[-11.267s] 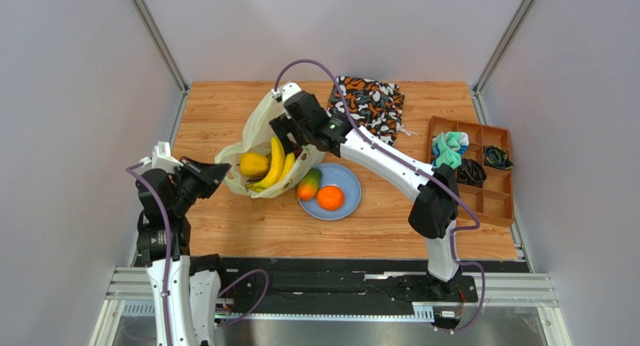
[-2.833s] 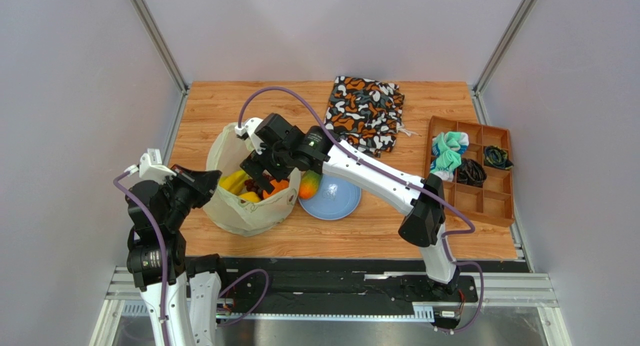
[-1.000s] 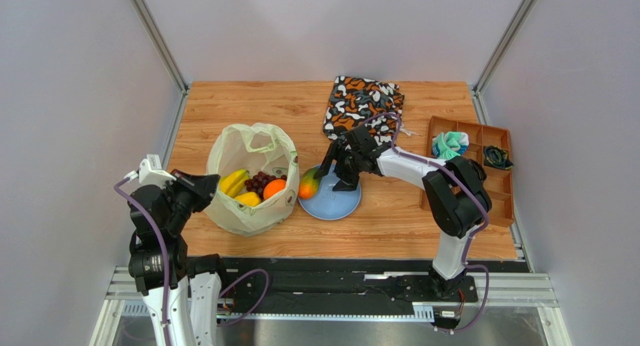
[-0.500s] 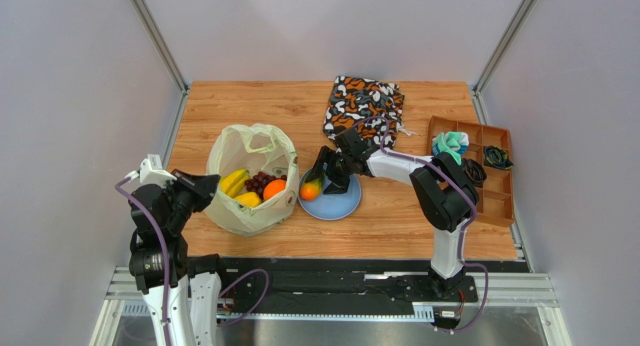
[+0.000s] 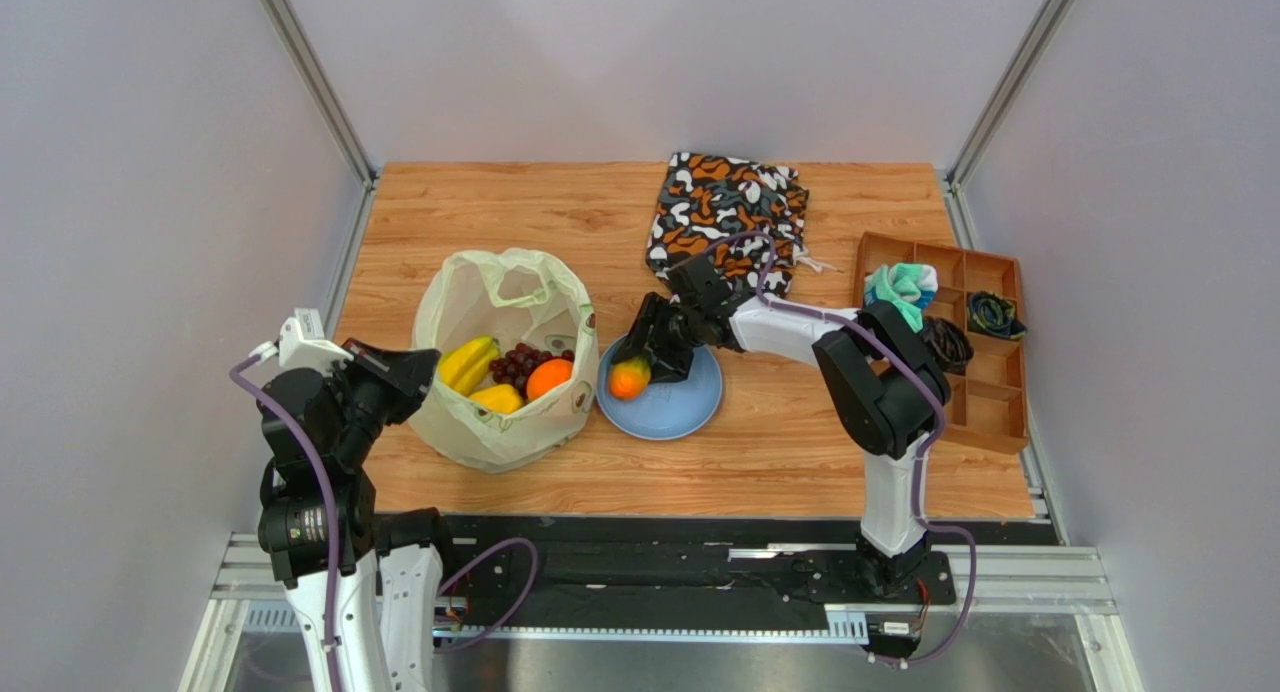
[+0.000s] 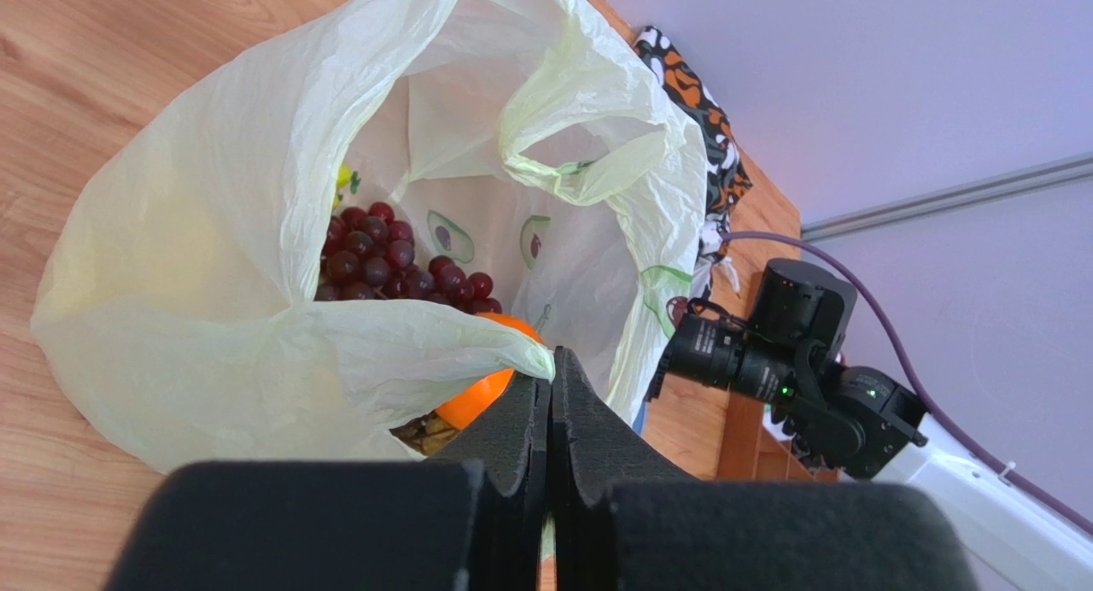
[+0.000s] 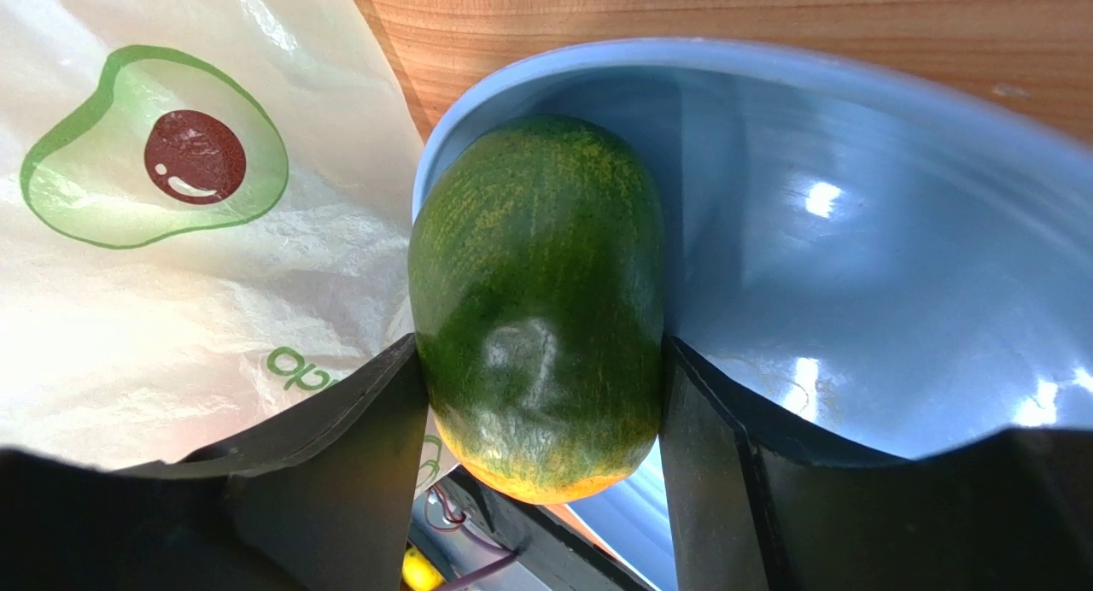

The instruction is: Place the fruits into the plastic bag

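You have bare wood on the table (image 5: pixel 451 212) beyond the bag and in a strip along the near edge. The right side is taken up by the patterned cloth bag (image 5: pixel 729 212) at the far edge and the wooden compartment tray (image 5: pixel 984 407) at the right edge. The plastic bag (image 5: pixel 504 295) stands left of centre, where it was a second ago, mouth open upward, its right wall touching the blue plate (image 5: pixel 684 419). Your left gripper (image 6: pixel 552 367) has not moved: its jaws are pressed together on the bag's left rim, with film pinched between them. Your right gripper (image 7: pixel 536 373) has changed most. A second ago it hung over the plate; now it is at the plate's left edge, and its fingers (image 7: pixel 372 425) sit against both flanks of the mango (image 7: pixel 539 232), holding it. The mango, lying flat half a second ago, still lies so, just beside the bag's wall. Inside the bag lie the bananas (image 5: pixel 469 362), the orange (image 5: pixel 549 377) and the grapes (image 5: pixel 519 365).
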Tool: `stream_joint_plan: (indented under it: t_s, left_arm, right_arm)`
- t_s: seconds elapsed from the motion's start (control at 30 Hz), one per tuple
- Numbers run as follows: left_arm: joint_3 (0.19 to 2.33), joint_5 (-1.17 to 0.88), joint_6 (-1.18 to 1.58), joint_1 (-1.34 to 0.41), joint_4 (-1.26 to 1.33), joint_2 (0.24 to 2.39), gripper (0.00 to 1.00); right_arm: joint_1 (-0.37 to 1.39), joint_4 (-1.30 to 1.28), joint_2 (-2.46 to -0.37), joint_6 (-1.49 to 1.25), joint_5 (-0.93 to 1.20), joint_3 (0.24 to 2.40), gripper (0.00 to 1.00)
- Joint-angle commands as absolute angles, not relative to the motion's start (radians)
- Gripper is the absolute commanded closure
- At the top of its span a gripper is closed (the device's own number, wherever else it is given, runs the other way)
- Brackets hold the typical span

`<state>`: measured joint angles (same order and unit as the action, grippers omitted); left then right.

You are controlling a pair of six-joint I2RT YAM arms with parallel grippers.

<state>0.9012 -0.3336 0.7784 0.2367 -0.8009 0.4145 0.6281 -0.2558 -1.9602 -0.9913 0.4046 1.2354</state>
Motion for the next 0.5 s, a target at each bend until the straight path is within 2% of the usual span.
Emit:
stream_joint_plan:
  t_s: [0.0,0.2,0.47]
  left_arm:
    - [0.913,-0.328,0.778,0.235,-0.795,0.413,1.00]
    - [0.913,-0.325,0.778,0.235,-0.799,0.408,1.00]
    - [0.910,-0.327,0.779,0.236,-0.799,0.403,1.00]
  right_arm:
    - [0.634,-0.241,-1.948,-0.974,0.377,1.267,0.53]
    - [0.632,-0.252,-1.919,-0.951,0.348,1.269,0.62]
    - [0.635,-0.250,-1.674,-0.870,0.155,1.272,0.66]
